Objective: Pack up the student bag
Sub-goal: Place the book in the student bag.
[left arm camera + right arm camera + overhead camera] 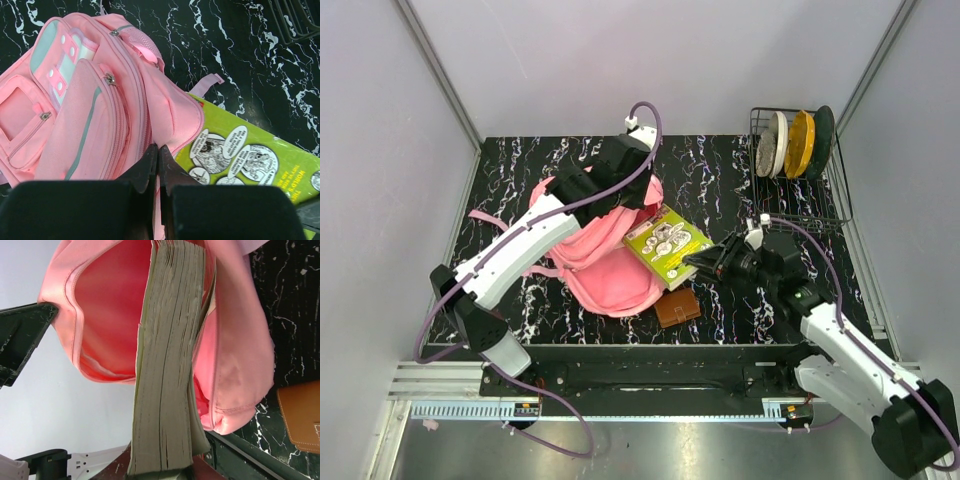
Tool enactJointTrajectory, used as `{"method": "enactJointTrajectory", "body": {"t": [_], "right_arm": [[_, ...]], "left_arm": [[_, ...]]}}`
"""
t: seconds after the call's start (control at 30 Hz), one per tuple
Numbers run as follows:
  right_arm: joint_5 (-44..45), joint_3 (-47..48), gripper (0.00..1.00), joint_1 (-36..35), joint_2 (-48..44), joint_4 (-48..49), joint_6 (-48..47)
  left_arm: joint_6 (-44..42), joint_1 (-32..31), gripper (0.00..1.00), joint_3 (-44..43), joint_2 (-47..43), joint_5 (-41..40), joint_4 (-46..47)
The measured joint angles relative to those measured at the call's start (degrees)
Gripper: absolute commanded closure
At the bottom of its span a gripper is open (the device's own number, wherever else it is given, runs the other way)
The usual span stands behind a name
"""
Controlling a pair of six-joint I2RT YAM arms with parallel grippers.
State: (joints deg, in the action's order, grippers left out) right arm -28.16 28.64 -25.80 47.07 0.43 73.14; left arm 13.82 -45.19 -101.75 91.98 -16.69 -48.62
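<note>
Two claws work at the student bag (610, 270), which lies a little left of the middle of the black, white-veined tabletop (520, 160), its mouth turned toward the right edge. The left claw (640, 185) sits at the bag's far upper rim. In the left wrist view its fingers (150, 167) are pressed fully together, with a fold of pink fabric pinched between them. The right claw (705, 265) is just right of the bag's mouth, partly closed on a thick green book (667, 245). In the right wrist view the book's page edges (170, 365) stand upright, with the far end inside the pink opening (110, 315). The cover (240, 155) shows black-and-white cartoon drawings in speech bubbles. Yellow lettering near its edge seems to include "WORLD", and the rest is too small to read. No writing is legible on the bag's pockets or mint trim (47, 42). A brown leather wallet (677, 308) lies just beside the bag near the near edge. A wire rack (820, 215) holding plates (775, 145) stands in the far right corner.
</note>
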Motion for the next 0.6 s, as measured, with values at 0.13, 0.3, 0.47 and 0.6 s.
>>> {"method": "enactJointTrajectory", "body": {"t": [0.13,0.3,0.47,0.6], "right_arm": [[-0.09,0.31,1.0,-0.68,4.35,4.85,0.74],[0.04,0.39,1.0,-3.06,8.39,8.17,1.79],[1.09,0.66,1.0,-6.45,9.64,9.22,2.36],[3.23,1.36,1.0,-7.13,10.91,10.95,2.38]], "left_arm": [[0.31,-0.31,1.0,-0.9,0.92,-0.02,-0.28],[0.85,-0.48,1.0,-2.29,2.03,-0.04,-0.92],[1.31,-0.59,1.0,-4.87,3.8,-0.17,-1.73],[1.68,-1.03,1.0,-5.51,4.04,-0.15,-2.05]]}}
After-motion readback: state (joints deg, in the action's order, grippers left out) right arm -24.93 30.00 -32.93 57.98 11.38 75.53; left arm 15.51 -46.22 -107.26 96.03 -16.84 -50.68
